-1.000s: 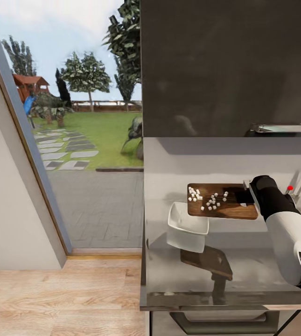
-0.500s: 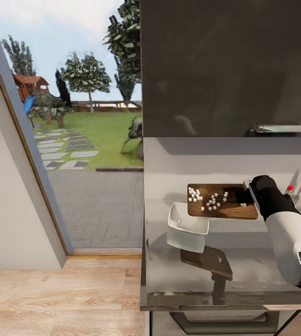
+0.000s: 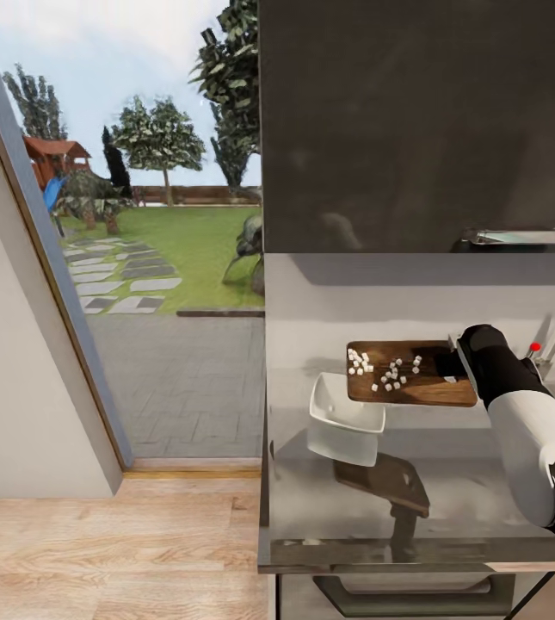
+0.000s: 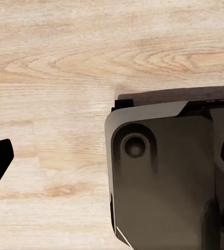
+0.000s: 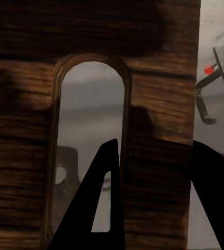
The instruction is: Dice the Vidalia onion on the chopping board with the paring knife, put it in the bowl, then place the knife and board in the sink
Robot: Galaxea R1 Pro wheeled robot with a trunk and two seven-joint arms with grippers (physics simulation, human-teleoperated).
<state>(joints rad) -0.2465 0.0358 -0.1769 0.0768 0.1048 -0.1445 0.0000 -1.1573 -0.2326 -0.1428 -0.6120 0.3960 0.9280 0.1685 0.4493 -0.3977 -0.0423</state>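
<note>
The dark wooden chopping board [image 3: 415, 383] hangs level above the countertop [image 3: 475, 499], beside and above the white bowl [image 3: 343, 419]. Diced onion [image 3: 385, 368] lies scattered on its left half. My right gripper [image 3: 454, 362] is shut on the board's right end. In the right wrist view its fingers [image 5: 107, 203] pinch the wooden strip next to the handle slot of the chopping board [image 5: 159, 130]. My left gripper [image 4: 112, 159] is open over the wooden floor with nothing between its fingers. The paring knife and the whole Vidalia onion are out of view.
The sink's tap with its red knob [image 3: 533, 348] stands just right of my right arm. A dark wall cabinet [image 3: 423, 129] hangs above the counter. The countertop ends at its left edge [image 3: 265, 482], next to a glass door.
The board has shifted very slightly to the right with my right gripper; the cubes stay on it. Nothing else has moved.
</note>
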